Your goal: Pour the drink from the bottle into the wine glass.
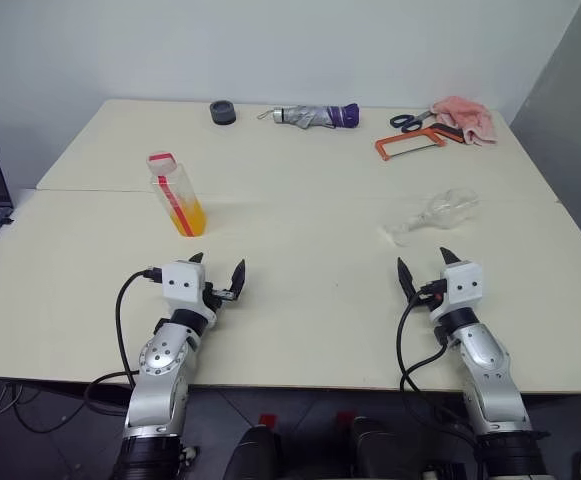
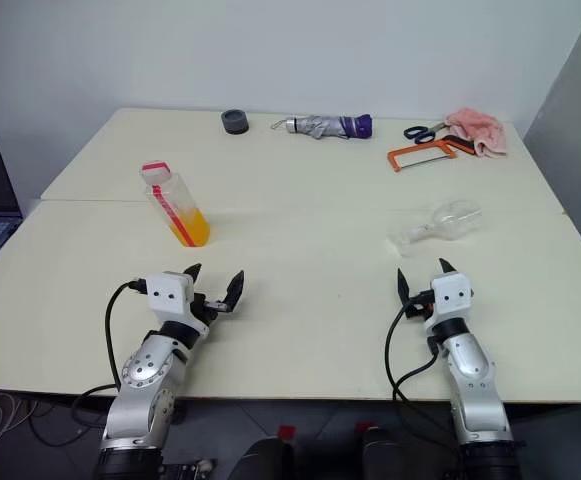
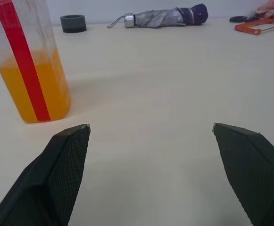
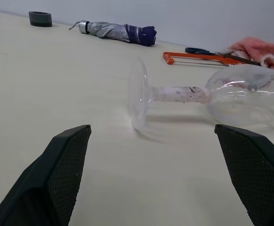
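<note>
I see both grippers, left (image 1: 218, 270) and right (image 1: 428, 265), spread wide and empty; bottle (image 1: 176, 195) upright far left, wine glass (image 1: 436, 214) lying sideways far right.

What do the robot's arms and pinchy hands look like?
Both arms are shiny silver metal with rounded joints. Each wrist ends in a white boxy block with two small dark dots. The left gripper and right gripper each have two black pointed fingers with a fine grid texture on the inner pads. A black cable loops along each arm.
</note>
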`<state>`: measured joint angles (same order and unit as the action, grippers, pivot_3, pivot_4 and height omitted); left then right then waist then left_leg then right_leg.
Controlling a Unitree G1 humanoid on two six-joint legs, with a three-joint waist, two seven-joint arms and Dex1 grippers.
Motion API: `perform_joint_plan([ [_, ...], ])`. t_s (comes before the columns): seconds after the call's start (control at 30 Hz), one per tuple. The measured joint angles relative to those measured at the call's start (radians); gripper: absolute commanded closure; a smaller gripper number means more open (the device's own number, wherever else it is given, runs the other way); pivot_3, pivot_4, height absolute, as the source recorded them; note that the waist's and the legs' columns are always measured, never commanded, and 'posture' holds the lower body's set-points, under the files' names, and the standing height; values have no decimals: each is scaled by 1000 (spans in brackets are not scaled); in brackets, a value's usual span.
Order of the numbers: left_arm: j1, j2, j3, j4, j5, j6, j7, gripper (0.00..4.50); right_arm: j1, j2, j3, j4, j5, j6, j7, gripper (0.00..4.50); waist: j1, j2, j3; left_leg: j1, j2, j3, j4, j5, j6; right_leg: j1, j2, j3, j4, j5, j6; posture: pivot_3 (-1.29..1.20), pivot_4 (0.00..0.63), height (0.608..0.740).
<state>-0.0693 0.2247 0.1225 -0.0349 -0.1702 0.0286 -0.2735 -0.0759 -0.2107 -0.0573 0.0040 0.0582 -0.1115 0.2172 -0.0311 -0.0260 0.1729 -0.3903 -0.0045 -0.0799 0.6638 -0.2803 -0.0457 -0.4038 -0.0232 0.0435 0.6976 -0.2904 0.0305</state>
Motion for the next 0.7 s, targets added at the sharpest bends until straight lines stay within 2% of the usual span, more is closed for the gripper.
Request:
perform_joint_plan([
  [0.7,17,-2,2,-8,35,-17,40,34,-4,-4,2,0,0,-1,2,0,0,0,0,0,0,0,0,0,0,0,0,0,0,0,0,0,150,740],
])
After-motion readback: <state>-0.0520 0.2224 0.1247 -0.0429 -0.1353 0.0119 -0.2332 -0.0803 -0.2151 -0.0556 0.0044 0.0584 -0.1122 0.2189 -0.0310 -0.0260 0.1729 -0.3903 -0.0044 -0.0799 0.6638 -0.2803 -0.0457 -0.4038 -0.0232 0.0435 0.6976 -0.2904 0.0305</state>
